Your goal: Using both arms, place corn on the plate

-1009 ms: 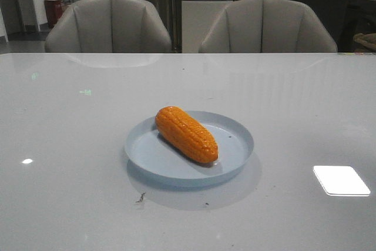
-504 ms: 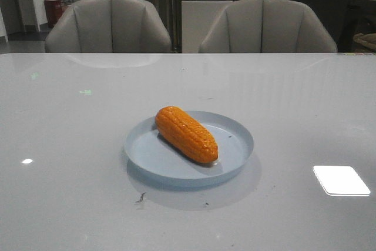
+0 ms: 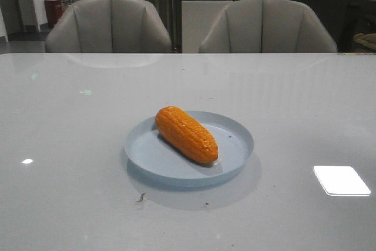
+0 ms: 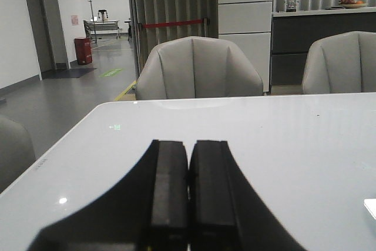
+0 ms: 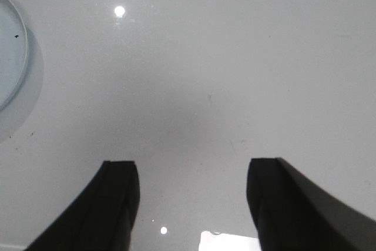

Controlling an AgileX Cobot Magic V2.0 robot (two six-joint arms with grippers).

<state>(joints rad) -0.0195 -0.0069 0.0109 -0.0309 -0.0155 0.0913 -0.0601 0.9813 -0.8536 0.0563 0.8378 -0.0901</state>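
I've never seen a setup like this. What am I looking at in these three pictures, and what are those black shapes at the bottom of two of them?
It is a robot with two arms. One camera looks forward over the table: an orange corn cob lies on a pale blue plate. The other two cameras sit on the wrists, so the black shapes are each arm's pincer. The left pincer is shut and holds nothing, facing the chairs. The right pincer is open and empty, looking down at bare table beside the plate's rim.
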